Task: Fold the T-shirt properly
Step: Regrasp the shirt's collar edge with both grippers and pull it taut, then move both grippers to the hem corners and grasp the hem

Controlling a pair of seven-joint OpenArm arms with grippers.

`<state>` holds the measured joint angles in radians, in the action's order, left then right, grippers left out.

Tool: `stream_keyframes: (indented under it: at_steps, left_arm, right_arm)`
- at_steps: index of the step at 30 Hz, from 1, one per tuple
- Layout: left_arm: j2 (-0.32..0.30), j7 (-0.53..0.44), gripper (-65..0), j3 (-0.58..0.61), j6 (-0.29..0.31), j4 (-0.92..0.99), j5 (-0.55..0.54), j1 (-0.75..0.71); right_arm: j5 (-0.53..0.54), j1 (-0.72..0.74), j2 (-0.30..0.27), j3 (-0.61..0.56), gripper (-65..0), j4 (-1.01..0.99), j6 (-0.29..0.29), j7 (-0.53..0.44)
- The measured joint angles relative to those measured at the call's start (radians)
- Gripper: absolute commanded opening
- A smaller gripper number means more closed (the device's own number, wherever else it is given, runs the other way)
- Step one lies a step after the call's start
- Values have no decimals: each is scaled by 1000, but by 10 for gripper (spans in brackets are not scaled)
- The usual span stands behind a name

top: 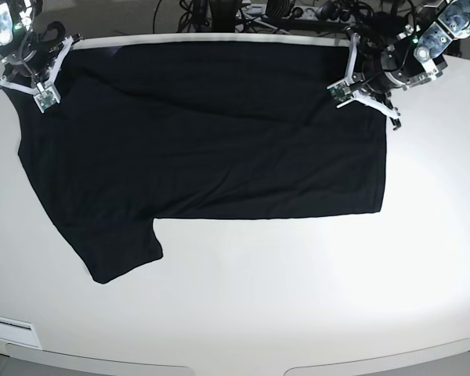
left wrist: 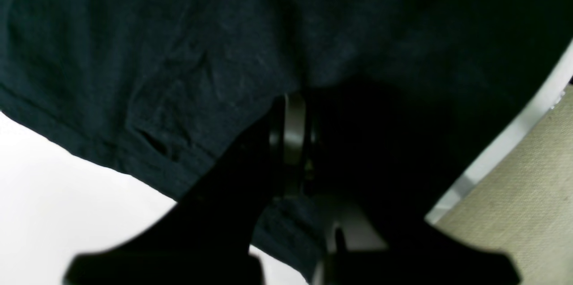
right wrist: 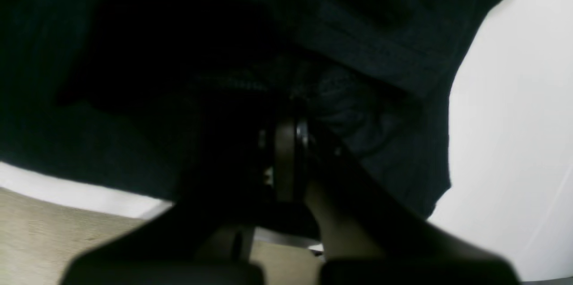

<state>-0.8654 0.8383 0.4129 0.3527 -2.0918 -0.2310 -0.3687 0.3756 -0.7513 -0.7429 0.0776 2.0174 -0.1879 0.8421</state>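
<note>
white table [top: 258, 298], beige carpet [left wrist: 528, 177] — tangled cables [top: 251, 12] behind

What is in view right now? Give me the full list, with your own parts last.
T-shirt: one, black, spread flat across the far half of the table, one sleeve pointing toward the near left.
Table: one, white, under everything.
Floor: beige, past the table's far edge.
Cables: several, dark, behind the table.
Left gripper: one, white and black, far right corner of the shirt, shut on the fabric.
Right gripper: one, white and black, far left corner, shut on the fabric.
</note>
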Motion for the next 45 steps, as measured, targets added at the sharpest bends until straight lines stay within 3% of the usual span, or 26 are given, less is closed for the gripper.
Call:
stream_keyframes:
  at_steps: [7,15,17,20,26,33,36,38,42,45]
  left_arm:
    - [-1,-32,-650,8,6,-3,106,-5]
    - [-4,-42,-650,12,-20,-4,109,-6]
    - [-4,-37,-650,12,-48,-10,108,-7]
    - [-3,-39,-650,13,-114,-13,109,-14]
    - [-3,-53,-650,18,-159,-13,120,-14]
    - [-1,-61,-650,19,-163,-12,200,-14]
    - [-1,-39,-650,19,-163,-28,242,-15]
    - [-2,27,-650,19,-191,-61,255,-19]
    - [-3,47,-650,23,-270,-150,263,-21]
    - [-4,47,-650,23,-298,-168,337,-19]
  right_arm:
    - [22,-41,-2,4,-650,38,4,31]
    - [26,-32,-2,3,-650,38,31,43]
    - [27,-18,-2,0,-650,38,32,56]
    - [30,10,1,-2,-577,38,34,58]
    - [33,55,1,-3,-558,37,35,65]
    - [35,72,2,-3,-555,42,42,97]
    - [12,69,4,-6,-555,87,39,110]
    - [-39,67,5,-6,-555,137,44,109]
    - [-166,67,6,-7,-555,204,104,102]
    - [-241,67,6,-7,-555,209,159,97]
